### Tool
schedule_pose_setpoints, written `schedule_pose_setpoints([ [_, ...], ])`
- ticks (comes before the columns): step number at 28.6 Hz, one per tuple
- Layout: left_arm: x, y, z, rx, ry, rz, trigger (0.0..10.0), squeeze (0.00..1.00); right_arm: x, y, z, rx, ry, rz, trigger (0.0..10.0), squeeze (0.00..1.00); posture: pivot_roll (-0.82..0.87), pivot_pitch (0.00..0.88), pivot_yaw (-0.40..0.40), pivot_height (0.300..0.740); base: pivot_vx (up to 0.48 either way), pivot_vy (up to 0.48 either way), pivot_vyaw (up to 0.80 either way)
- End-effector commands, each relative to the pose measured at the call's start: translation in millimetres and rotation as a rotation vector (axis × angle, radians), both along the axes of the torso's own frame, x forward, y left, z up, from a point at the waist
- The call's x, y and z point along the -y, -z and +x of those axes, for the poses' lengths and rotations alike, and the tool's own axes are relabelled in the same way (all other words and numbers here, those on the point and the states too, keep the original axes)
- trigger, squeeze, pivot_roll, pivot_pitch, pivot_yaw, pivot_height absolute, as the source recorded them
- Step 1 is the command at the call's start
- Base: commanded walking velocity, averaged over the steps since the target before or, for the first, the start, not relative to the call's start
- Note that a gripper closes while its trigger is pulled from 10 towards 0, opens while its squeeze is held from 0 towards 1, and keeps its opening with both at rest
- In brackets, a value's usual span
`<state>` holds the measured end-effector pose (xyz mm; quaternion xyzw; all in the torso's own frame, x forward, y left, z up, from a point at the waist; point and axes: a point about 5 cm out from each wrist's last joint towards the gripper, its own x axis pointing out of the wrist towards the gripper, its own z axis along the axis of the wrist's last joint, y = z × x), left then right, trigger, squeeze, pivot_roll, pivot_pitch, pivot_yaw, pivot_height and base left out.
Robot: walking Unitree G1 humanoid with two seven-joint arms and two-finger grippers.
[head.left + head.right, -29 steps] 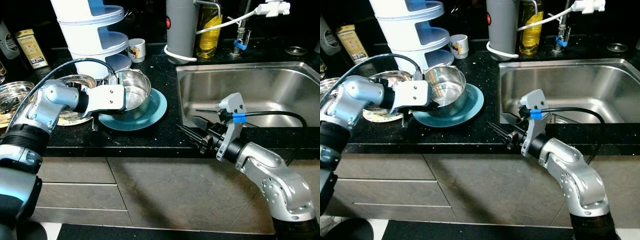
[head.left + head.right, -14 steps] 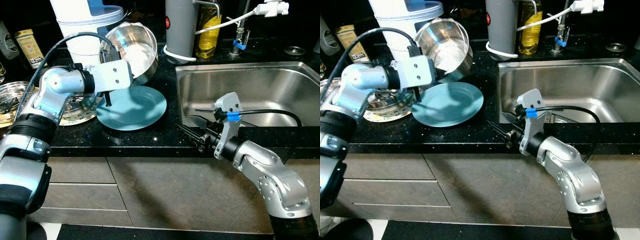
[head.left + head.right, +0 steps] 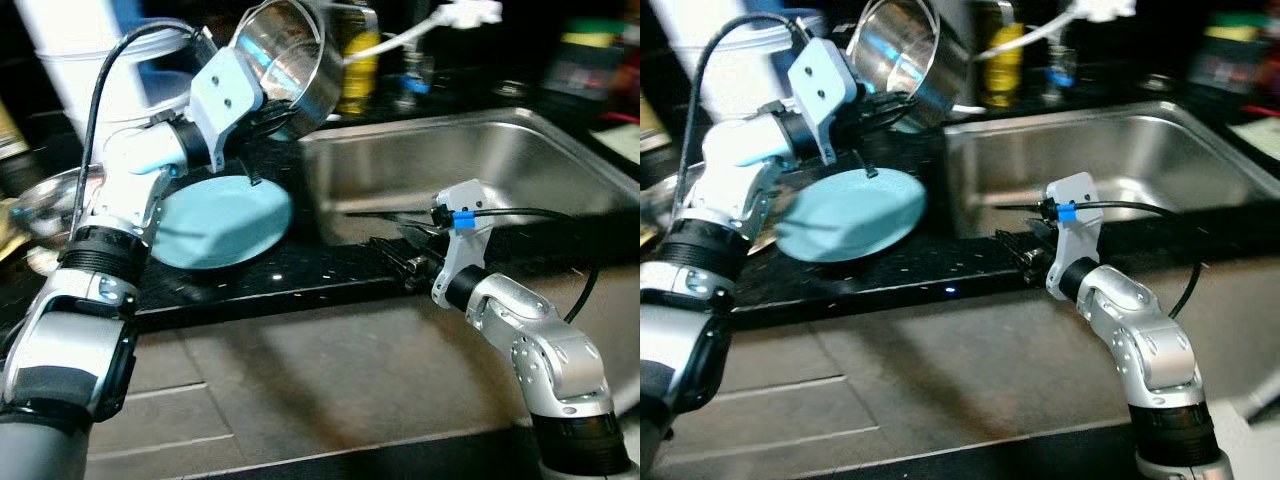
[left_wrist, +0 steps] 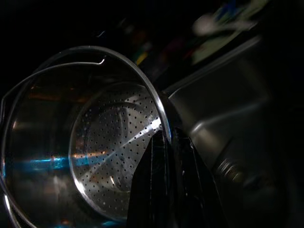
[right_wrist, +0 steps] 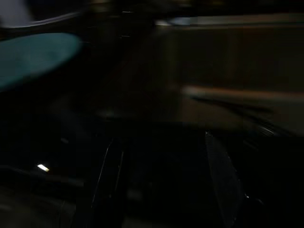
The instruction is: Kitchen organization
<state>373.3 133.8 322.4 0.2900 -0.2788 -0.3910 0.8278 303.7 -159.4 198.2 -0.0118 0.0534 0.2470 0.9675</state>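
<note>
Left hand [image 3: 262, 118] pinching colander [image 3: 285, 65] rim, tilted near sink [image 3: 450, 170] — keep grip firm, lower gently; right hand [image 3: 400, 262] spread, empty.

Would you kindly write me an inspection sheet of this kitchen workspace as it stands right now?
Surface: black counter beside a steel sink; views blurred.
Job's things: perforated steel strainer bowl held tilted in the air above the counter near the sink's edge; teal plate flat on the counter, bare.
Clutter: yellow bottle and white tiered container at the back; more dishes at the left edge, unclear.
Grippers: left gripper pinching the bowl's rim; right gripper low at the counter's front edge, holding nothing.
Cables: black cable along the left arm; another on the right wrist.
Surroundings: grey cabinet fronts below.
</note>
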Motion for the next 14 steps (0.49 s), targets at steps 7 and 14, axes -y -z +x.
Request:
schedule_pose_setpoints([
  [7, 7.8, 12, -5.9, -0.02, -0.075, -0.136, 10.0, 0.0, -2.4, 0, 6.2, 0.004, 0.021, 0.01, 10.0, 0.0, -0.09, 0.0, 0.044, 0.74, 0.0, 0.0, -0.8],
  [14, 14.6, 35, -16.9, -0.085, -0.177, -0.215, 10.0, 0.0, -4.8, 1, 12.3, 0.009, 0.024, 0.009, 10.0, 0.0, -0.06, 0.0, 0.034, 0.74, 0.0, 0.0, -0.8],
])
